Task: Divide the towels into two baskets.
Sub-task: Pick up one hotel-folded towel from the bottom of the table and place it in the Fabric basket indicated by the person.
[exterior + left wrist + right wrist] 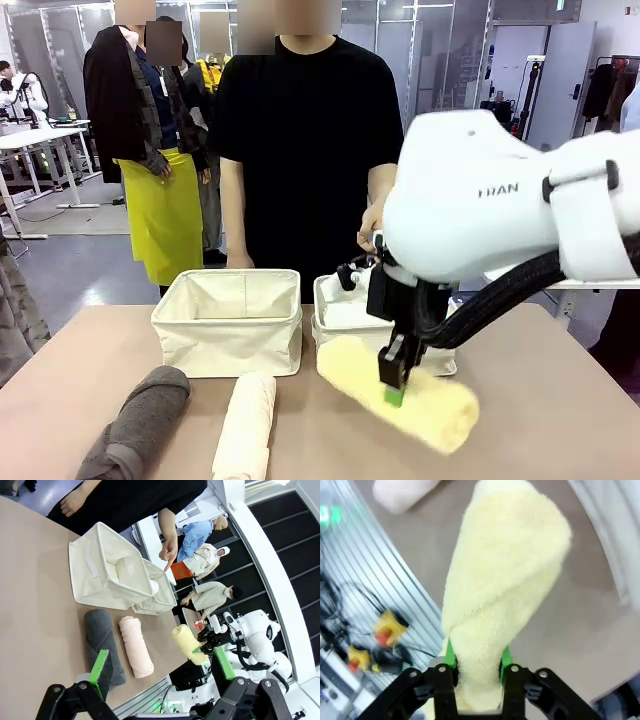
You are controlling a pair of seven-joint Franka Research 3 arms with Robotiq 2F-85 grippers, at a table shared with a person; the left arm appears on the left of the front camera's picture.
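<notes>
The right pincer (394, 392) is clamped on the pale yellow towel (440, 410), in the lower middle-right of the front view. Its black fingers come down from the big white arm and bite the roll across its width, about midway along. The roll runs aslant from the middle of the frame toward the lower right, so one half lies on each side of the grip. Its upper-left end overlaps the front wall of the right basket (335, 300). The roll is clear of the table (560, 400).

In the right wrist view the two green pads (450, 652) press the roll from both sides at the bottom edge. The yellow terry rises from between them to the top of the frame.

The left pincer (160, 656) stands wide apart at the bottom of the left wrist view and holds nothing. Just above it in that picture the dark grey towel (102, 645) and the cream-peach towel (136, 645) lie side by side on the table. In the front view they are at the lower left, in front of the left basket (228, 325). A white towel (125, 569) shows inside the basket nearer the left wrist camera.

A person in black stands behind the baskets, one hand (371, 228) above the right one.
</notes>
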